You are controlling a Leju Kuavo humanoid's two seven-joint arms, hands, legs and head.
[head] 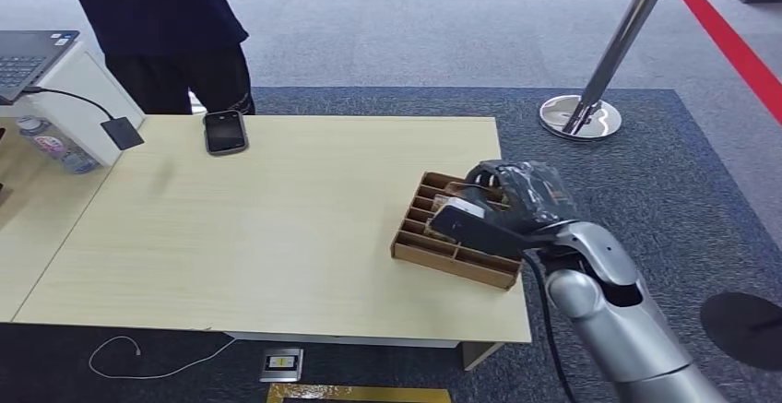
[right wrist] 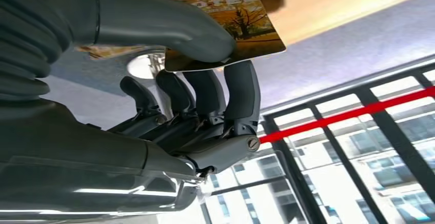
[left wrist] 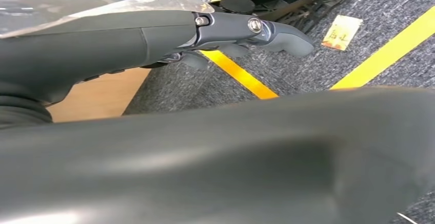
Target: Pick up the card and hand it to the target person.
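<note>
Right hand [head: 512,205] is over the brown cardboard divider box [head: 452,251] at the right front corner of the pale wood counter [head: 258,228]. In the wrist view that right hand [right wrist: 195,80] has the glossy card with an orange tree picture [right wrist: 251,29] pinched between thumb and fingers [right wrist: 241,90], card just clear of the box slots. More printed cards sit in the box compartments, details too small to tell.

Left hand [left wrist: 256,32] hangs low beside the counter edge, over grey carpet with yellow floor tape [left wrist: 241,75]. Nothing in it; fingers lie roughly straight. A small yellowish tag [left wrist: 341,32] lies on the floor near it.

Person in dark clothing [head: 166,25] stands at the far left side of the counter. Black smartphone [head: 225,132] lies flat on the counter edge in front of them. Open laptop [head: 28,57] on a white block at far left, small black box on a cable [head: 122,133] beside it. Chrome stanchion post [head: 599,80] with red belt stands on the carpet beyond the counter, right side.
</note>
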